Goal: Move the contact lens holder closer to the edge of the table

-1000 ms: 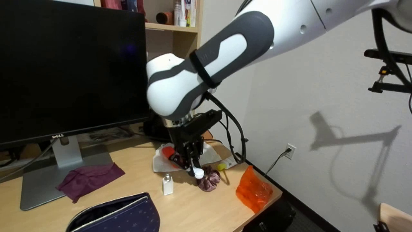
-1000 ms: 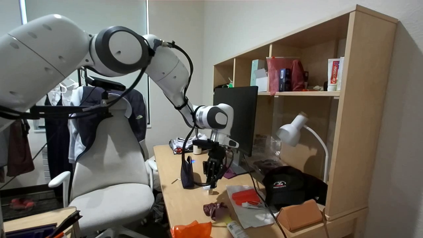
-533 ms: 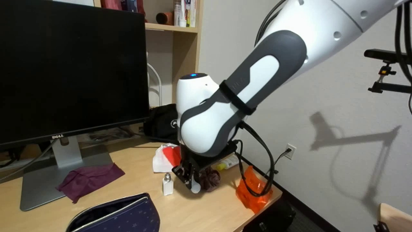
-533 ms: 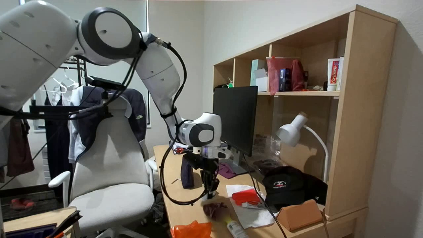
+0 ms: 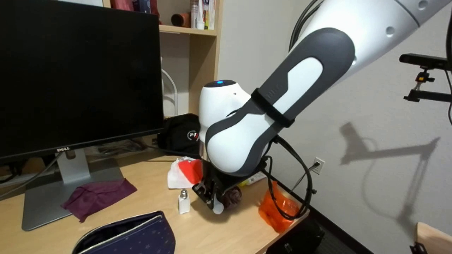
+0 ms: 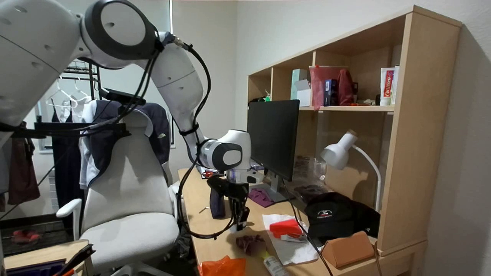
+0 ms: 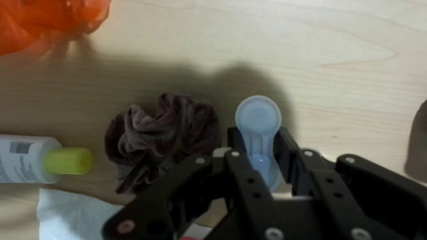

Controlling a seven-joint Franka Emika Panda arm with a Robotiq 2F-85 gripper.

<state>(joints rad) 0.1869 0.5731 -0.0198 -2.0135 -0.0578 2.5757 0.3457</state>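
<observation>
The arm slants in over the surface with its wrist pointing pretty much straight down, and a black cable loops out beside it. Both exterior views show that pose, jaws at the bottom, low over the desk stuff.

Visibility is kinda meh in spots. In an exterior view the arm covers part of the red item, the jaws block a chunk of the scrunchie, and the navy pouch runs out of frame at the bottom. From the wrist, the orange bag gets chopped off at the top left, the bottle with the yellow cap is cut at the left edge (label's too fuzzy to read), and there's a dark rounded shape at the right edge, no clue what it is.

As for the contact lens holder, it's right in the jaws. They're pinched onto its narrow middle from both sides, so the gap is only as wide as the holder there. One round end pokes out past the tips, the rest sits back between them, partly covered. It's tilted, between the scrunchie and the small white bottle, closer to the scrunchie. Can't tell if its low end touches the surface.
</observation>
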